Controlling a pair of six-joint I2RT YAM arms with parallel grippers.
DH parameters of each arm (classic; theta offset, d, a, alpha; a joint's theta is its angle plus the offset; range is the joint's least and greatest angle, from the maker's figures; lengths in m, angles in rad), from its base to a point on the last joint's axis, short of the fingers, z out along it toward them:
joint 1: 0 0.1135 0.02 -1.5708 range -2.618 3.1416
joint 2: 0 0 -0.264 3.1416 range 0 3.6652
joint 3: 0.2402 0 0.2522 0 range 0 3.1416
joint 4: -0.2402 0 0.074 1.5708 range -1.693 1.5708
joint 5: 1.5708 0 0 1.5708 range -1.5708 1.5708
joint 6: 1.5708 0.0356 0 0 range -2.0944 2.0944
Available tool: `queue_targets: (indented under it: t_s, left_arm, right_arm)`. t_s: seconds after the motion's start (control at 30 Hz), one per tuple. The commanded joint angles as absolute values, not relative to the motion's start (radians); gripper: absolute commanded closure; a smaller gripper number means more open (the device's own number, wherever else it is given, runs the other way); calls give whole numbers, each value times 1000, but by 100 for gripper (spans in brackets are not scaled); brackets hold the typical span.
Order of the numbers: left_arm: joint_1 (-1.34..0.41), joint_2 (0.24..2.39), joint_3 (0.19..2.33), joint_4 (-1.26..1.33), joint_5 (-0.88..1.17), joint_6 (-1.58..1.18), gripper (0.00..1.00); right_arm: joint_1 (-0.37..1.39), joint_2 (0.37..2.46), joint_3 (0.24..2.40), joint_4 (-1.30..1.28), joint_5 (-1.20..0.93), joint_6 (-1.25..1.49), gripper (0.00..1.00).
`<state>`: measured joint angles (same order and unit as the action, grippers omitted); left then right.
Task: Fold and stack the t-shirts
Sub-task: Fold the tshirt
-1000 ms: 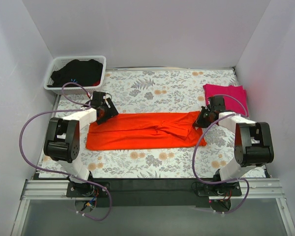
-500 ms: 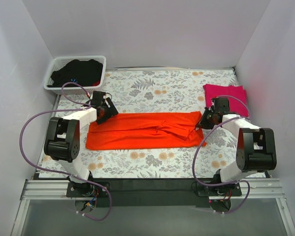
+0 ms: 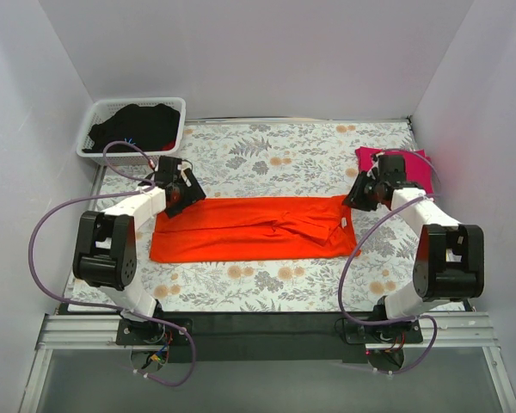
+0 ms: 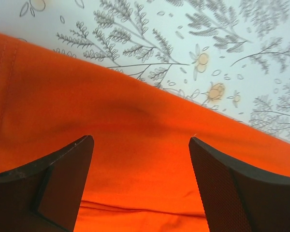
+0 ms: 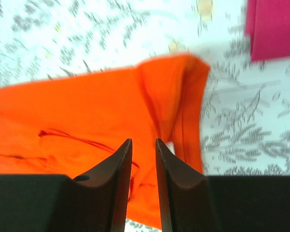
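Note:
The orange t-shirt [image 3: 249, 228] lies as a long folded strip across the middle of the table. My left gripper [image 3: 189, 196] hovers over its far left edge, open wide, with only flat orange cloth [image 4: 135, 111] under the fingers [image 4: 141, 140]. My right gripper [image 3: 354, 196] sits just above the shirt's right end [image 5: 87, 111]; its jaws [image 5: 144, 141] stand a narrow gap apart with nothing between them. The magenta-pink t-shirt [image 3: 417, 163] lies folded at the back right, behind the right arm, and shows in the corner of the right wrist view [image 5: 275, 26].
A white basket [image 3: 84, 142] holding dark clothing [image 3: 138, 125] stands at the back left corner. The floral table cover [image 3: 284, 155] is bounded by white walls on three sides. Purple cables loop beside both arms.
The right gripper let go of the orange shirt's right end, parted its jaws and drew back toward the magenta shirt. The shirt end now lies rumpled. The left gripper barely moved.

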<state>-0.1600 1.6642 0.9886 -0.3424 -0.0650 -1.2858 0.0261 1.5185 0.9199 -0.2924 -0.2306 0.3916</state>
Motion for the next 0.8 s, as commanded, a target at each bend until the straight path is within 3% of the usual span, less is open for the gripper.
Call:
queue_targets:
  t_s: [0.0,0.53,0.77]
  left_arm:
    - [-155,1588,1048,-370,-67,-1272,26]
    - [-155,1675,982,-344,-123,-1275,25]
    - [-155,1700,962,-334,-117,-1284,25]
  right_arm:
    - [20,1558,1002,-291,-212,376,71]
    - [18,1720,1051,-242,-167,379,72]
    - [18,1743,1055,-229,-181,367,77]
